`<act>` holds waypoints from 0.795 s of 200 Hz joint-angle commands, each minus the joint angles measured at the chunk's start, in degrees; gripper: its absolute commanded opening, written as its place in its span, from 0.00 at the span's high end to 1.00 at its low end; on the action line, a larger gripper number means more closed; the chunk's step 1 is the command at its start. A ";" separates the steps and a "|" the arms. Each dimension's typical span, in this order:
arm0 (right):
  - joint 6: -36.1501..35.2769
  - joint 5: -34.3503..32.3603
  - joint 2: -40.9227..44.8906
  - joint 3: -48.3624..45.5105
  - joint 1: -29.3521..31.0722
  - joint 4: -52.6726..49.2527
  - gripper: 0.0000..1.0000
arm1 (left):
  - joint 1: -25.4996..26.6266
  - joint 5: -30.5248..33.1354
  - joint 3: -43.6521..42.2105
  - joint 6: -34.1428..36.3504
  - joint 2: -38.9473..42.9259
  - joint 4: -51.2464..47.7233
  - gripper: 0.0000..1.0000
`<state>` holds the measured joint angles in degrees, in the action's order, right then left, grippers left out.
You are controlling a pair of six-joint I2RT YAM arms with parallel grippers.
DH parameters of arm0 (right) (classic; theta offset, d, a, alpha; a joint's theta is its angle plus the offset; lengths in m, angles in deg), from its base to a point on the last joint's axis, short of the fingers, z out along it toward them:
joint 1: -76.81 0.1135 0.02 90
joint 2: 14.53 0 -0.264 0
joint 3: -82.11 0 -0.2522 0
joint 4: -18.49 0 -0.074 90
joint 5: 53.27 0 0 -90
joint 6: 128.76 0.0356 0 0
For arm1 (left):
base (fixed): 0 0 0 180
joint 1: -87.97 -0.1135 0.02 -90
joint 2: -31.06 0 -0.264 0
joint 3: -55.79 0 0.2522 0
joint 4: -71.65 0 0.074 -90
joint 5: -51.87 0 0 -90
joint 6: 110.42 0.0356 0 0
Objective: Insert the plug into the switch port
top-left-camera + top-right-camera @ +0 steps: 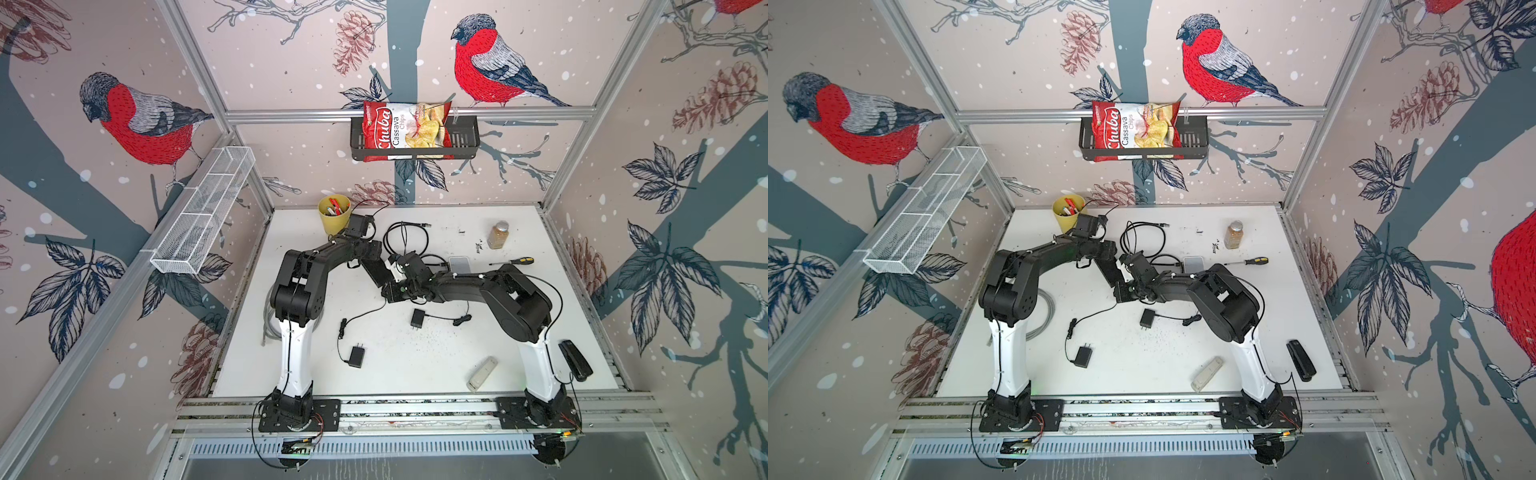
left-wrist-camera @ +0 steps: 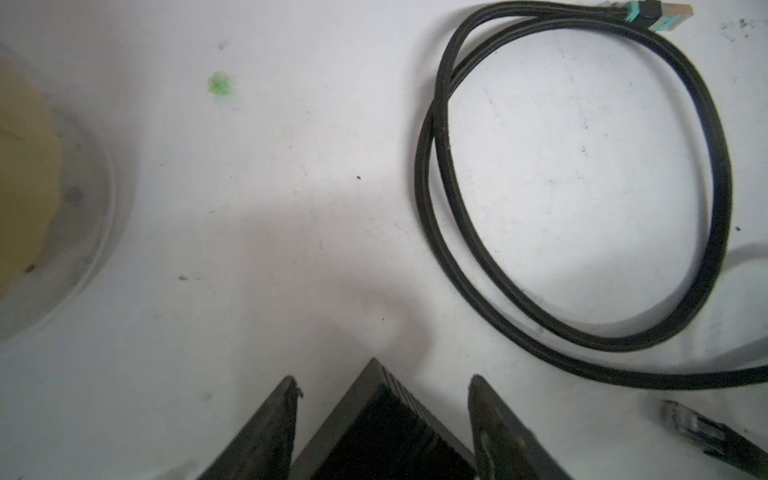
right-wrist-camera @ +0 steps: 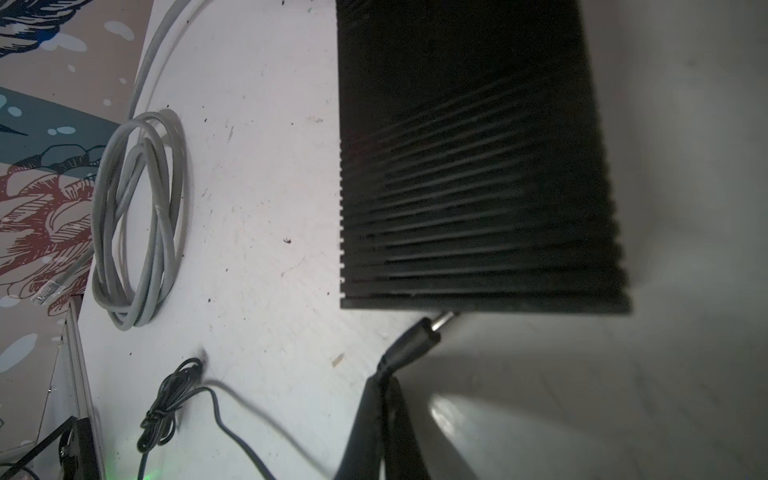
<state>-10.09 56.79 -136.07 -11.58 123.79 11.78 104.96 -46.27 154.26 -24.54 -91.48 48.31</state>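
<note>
The white counter [image 1: 415, 374] carries the black ribbed switch [image 3: 469, 166]. The left fingers [image 2: 270, 436] stand apart astride the switch's corner. Pinching it? Can't tell. The right fingers [image 3: 361, 436] are clamped together on the barrel plug [image 3: 415, 340], its metal tip right at the switch's edge.

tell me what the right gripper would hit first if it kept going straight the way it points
The plug held in the right gripper leads, so its tip would likely meet the switch first, at the near edge face. Whether it lines up with the port is hidden.
</note>
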 commanded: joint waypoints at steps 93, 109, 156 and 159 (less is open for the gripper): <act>-12.90 2.08 7.03 -8.04 -3.30 -13.15 0.94 | 0.13 3.32 4.69 11.80 2.74 -8.16 0.34; -14.37 4.47 10.30 -11.52 -3.84 -10.83 0.94 | 0.07 -4.76 3.81 13.89 6.53 -8.22 0.42; -20.45 10.83 17.22 -15.17 -5.41 -5.50 0.92 | 0.40 -29.78 4.65 5.19 8.96 -16.86 0.54; -20.71 11.03 17.43 -15.16 -5.53 -5.14 0.92 | 0.47 -30.16 3.76 4.53 9.23 -16.75 0.54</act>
<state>-25.81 63.59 -120.35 -26.86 118.48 3.65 105.03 -63.06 160.47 -14.79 -83.07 37.08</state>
